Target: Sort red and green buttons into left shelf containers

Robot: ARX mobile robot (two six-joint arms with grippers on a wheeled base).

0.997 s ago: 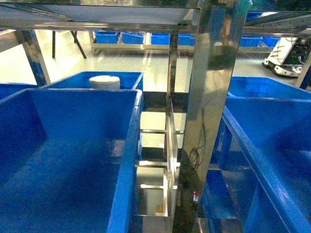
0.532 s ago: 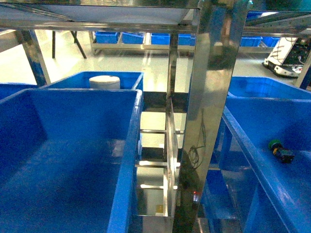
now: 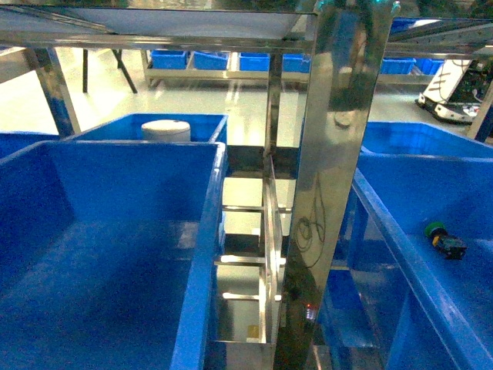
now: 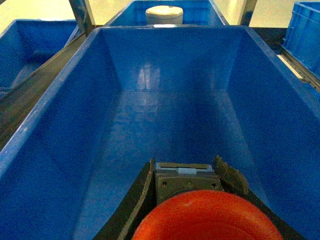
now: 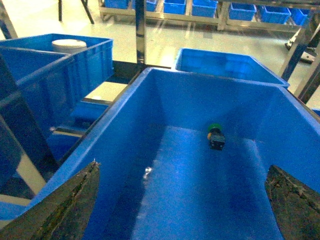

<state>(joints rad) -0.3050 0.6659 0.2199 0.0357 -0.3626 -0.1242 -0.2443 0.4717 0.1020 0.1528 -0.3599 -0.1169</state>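
Note:
My left gripper (image 4: 186,165) is shut on the red button (image 4: 207,217), whose grey body sits between the jaws and whose red cap fills the bottom of the left wrist view. It hangs over the inside of a large blue bin (image 4: 60,95), the left-hand container (image 3: 209,231) in the head view. The green button (image 3: 444,239) lies on its side on the floor of the right-hand blue bin (image 3: 385,231). In the right wrist view my right gripper (image 5: 183,166) stands open above that bin (image 5: 125,90), well short of the green button (image 5: 216,136). Neither gripper shows in the head view.
A shiny steel shelf post (image 3: 331,177) stands between the two bins, with a shelf rail (image 3: 154,38) overhead. Behind the left bin sits another blue bin holding a white round tub (image 3: 166,129). More blue bins (image 3: 192,59) line a far rack.
The green button was absent from the right-hand bin two seconds ago; it had appeared on the bin floor by a second ago and has barely shifted since.

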